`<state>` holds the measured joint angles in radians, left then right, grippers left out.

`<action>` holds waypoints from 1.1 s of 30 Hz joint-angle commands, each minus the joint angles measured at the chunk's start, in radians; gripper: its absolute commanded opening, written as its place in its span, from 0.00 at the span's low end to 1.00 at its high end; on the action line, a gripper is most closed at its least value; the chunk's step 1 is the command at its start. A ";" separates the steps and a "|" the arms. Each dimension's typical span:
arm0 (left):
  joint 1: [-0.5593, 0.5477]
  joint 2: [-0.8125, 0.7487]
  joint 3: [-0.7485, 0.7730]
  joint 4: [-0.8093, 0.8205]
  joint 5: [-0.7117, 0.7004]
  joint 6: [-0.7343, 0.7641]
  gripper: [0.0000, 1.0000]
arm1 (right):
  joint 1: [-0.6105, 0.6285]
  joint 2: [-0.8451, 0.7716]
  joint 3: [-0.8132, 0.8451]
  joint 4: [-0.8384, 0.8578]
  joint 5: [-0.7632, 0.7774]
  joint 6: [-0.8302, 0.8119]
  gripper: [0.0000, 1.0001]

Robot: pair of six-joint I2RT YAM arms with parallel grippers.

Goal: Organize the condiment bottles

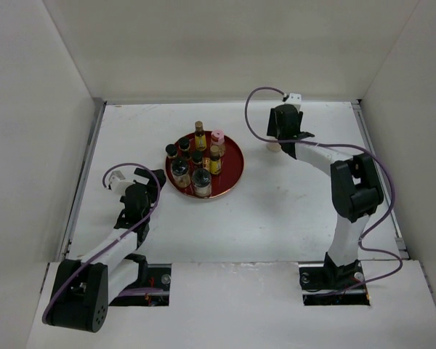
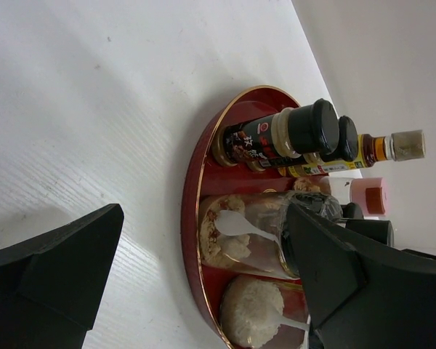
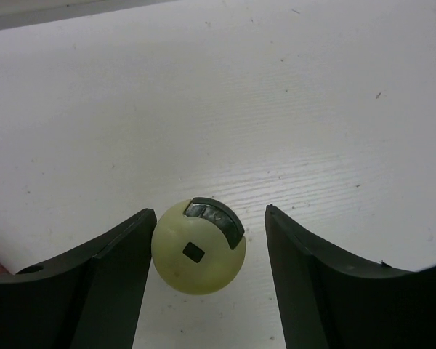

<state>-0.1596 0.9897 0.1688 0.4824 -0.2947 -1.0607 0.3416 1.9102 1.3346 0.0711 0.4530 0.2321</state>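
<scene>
Cream bottle [image 3: 198,256] toward the table's [image 1: 276,218] far edge looks light, slick and tippy; right gripper [image 3: 209,212] straddles it, unclenched. Grip the round body squarely. Left gripper [image 2: 203,209] gapes, empty.

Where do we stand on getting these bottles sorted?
Done: about eight bottles stand grouped on the red tray. In hand: the right gripper straddles the cream bottle on the table right of the tray, jaws open either side, not gripping. Remaining: grip it and probably move it to the tray. The left gripper sits open beside the tray.
</scene>
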 commanded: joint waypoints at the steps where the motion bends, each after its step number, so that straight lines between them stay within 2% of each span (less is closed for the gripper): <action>1: 0.001 0.006 0.015 0.045 -0.006 0.013 1.00 | -0.002 -0.002 0.041 -0.001 -0.033 0.006 0.68; 5: -0.001 0.007 0.020 0.047 -0.006 0.015 1.00 | 0.003 -0.019 0.025 0.009 -0.028 0.029 0.48; 9: 0.002 0.020 0.020 0.047 -0.004 0.015 1.00 | 0.012 -0.101 -0.037 0.044 -0.027 0.052 0.42; 15: 0.007 0.010 0.021 0.042 -0.012 0.022 1.00 | 0.111 -0.266 -0.159 0.093 -0.045 0.098 0.40; 20: 0.024 -0.040 0.011 0.036 -0.035 0.042 1.00 | 0.240 -0.327 -0.193 0.121 -0.056 0.115 0.39; 26: 0.053 -0.085 -0.002 0.021 -0.075 0.059 1.00 | 0.360 -0.252 -0.126 0.142 -0.056 0.105 0.39; 33: 0.072 -0.123 -0.006 -0.007 -0.112 0.073 1.00 | 0.386 -0.148 -0.068 0.139 -0.050 0.090 0.40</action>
<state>-0.0902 0.8837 0.1688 0.4637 -0.3695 -1.0103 0.7269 1.7443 1.2072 0.1425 0.3977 0.3248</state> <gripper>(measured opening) 0.997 0.568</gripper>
